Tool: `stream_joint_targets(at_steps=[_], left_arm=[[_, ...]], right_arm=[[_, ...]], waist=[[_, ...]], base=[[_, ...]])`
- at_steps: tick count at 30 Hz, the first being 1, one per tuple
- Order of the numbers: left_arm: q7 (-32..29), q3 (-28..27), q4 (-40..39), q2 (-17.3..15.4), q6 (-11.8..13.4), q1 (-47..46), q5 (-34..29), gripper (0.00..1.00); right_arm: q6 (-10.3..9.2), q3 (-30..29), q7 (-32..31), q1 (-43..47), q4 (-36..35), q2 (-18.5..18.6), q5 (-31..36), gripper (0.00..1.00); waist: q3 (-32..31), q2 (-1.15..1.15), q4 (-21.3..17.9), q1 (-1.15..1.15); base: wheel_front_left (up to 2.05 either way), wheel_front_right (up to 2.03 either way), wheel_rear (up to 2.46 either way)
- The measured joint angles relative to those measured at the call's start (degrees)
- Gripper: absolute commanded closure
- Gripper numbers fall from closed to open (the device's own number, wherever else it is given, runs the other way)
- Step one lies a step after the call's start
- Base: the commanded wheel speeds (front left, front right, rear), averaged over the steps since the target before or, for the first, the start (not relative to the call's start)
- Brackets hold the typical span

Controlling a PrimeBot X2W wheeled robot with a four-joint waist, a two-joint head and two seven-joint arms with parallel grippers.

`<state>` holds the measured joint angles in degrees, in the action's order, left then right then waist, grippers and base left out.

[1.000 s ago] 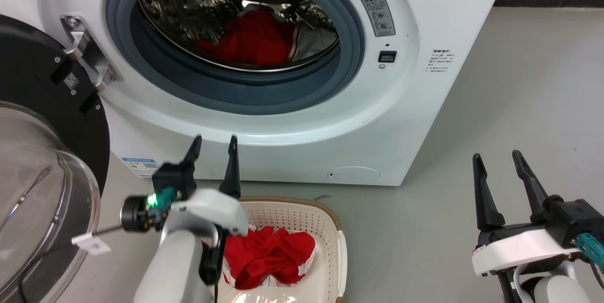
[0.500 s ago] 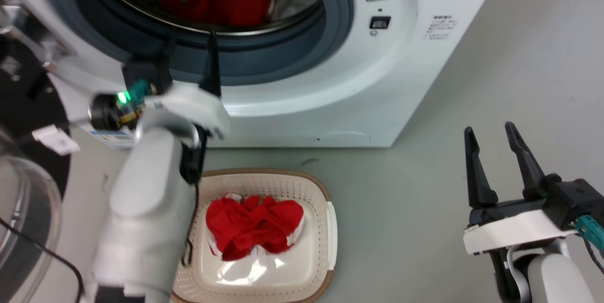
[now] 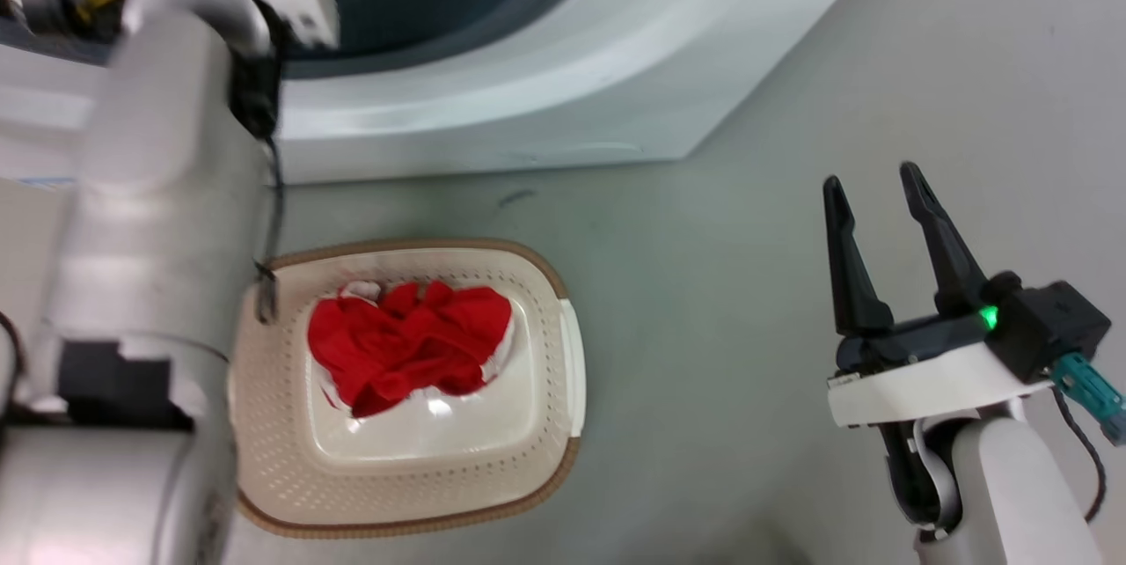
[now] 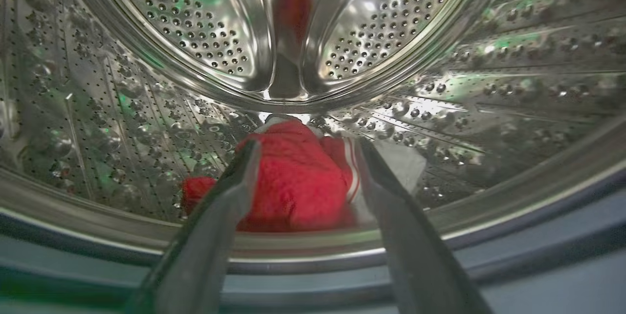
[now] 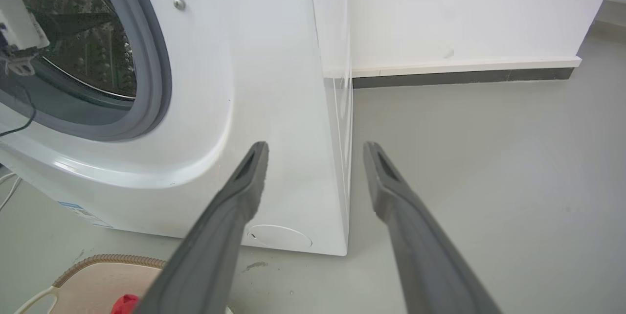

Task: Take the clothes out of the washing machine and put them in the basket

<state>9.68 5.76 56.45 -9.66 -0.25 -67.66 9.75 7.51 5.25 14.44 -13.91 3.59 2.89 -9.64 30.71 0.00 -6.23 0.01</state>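
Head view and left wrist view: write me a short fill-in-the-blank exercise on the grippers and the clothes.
1. The left gripper points into the drum of the washing machine, its jaws ____.
2. The garment lying in the drum is ____ in colour.
3. More clothes lie in the basket, whose woven-look rim is ____.
4. The right gripper is open and holds ____.
Missing words: open; red; brown; nothing.

Head looks steeply down.
Left wrist: drum [image 4: 195, 35] close beyond its fingers [image 4: 210, 235]; right wrist shares the basket [image 3: 281, 451].
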Motion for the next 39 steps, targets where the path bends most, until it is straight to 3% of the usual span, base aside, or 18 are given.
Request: stream_joint_targets(at_steps=[14,22,33,39], left_arm=[[-10.10,2.76,9.51,-6.43,0.83,-17.67,-2.56,0.00],[-15.83,4.91,11.98,-9.79,1.32,-23.66,-4.28,0.00],[-25.74,6.57,13.77,-16.17,-0.33,-29.70,-5.42,0.00],[-30.71,7.06,14.08,-18.09,-0.73,-30.98,-5.34,0.00]], right_arm=[[0.00,5.05,0.51,-3.44,0.96,0.02,-4.54,0.00],[0.00,7.93,0.58,-2.42,-0.62,0.01,-5.50,0.00],[0.00,12.70,0.58,-1.09,-1.93,0.02,-8.84,0.00],[0.00,14.03,0.58,-0.80,-2.50,0.02,-10.03,0.00]], waist=[[10.17,0.00,-7.33,0.00],[13.61,0.00,-9.94,0.00],[17.38,0.00,-15.19,0.00],[19.16,0.00,-17.31,0.00]], base=[[0.00,0.00,0.00],[0.00,0.00,0.00],[0.00,0.00,0.00],[0.00,0.00,0.00]])
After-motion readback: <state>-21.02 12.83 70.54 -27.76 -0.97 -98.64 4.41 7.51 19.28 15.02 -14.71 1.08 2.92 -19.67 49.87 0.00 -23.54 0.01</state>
